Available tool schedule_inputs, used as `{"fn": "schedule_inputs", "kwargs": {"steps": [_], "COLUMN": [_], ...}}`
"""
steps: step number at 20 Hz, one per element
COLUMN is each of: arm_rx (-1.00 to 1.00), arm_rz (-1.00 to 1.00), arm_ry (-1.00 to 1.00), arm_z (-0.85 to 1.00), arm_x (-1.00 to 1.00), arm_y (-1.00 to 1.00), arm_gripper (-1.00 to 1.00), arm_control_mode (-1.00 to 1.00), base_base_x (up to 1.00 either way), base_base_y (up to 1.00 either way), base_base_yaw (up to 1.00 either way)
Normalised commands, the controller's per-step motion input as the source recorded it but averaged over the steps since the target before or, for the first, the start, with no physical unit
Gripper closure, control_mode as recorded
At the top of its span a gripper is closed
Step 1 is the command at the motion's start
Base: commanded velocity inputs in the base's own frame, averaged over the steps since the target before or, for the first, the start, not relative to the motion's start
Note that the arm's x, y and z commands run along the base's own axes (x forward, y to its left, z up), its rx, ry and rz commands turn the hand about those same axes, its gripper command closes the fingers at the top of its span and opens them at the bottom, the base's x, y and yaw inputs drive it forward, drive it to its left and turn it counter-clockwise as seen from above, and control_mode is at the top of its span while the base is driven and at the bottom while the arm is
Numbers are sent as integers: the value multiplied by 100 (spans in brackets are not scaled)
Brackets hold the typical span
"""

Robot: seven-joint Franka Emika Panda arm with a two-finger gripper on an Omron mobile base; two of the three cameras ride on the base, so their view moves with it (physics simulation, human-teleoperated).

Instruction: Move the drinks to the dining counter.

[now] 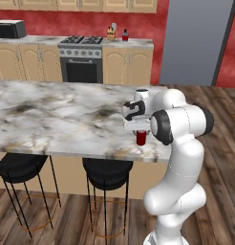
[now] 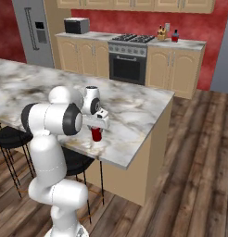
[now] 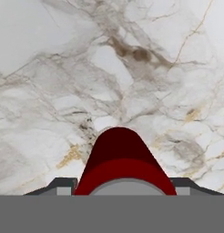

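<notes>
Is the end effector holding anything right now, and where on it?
The end effector has the dark-red can between its fingers, at the can's upper part near the grey top, over the dining counter. Whether the grip is tight or already loosening cannot be told.

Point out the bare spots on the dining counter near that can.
The dining counter is bare marble left of the red can and back to its far edge. Tight only at the can, under the claw, close to the near edge.

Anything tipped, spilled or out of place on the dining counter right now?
Nothing stands out. The red can stands upright between the gripper fingers near the dining counter edge, with no spill on the marble. The other drink sits back on the far worktop beside the stove, upright.
</notes>
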Motion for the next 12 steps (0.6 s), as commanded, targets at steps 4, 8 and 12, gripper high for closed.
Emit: {"fn": "schedule_inputs", "kwargs": {"steps": [4,8,12], "arm_rx": [0,0,0], "arm_rz": [0,0,0], "arm_ry": [0,0,0], "arm_z": [0,1,44], "arm_x": [0,0,0], "arm_y": [0,0,0], "arm_gripper": [-100,-100,-100], "arm_control_mode": [-100,-100,-100], "base_base_x": [0,0,0], "base_base_y": [0,0,0], "base_base_yaw": [0,0,0]}}
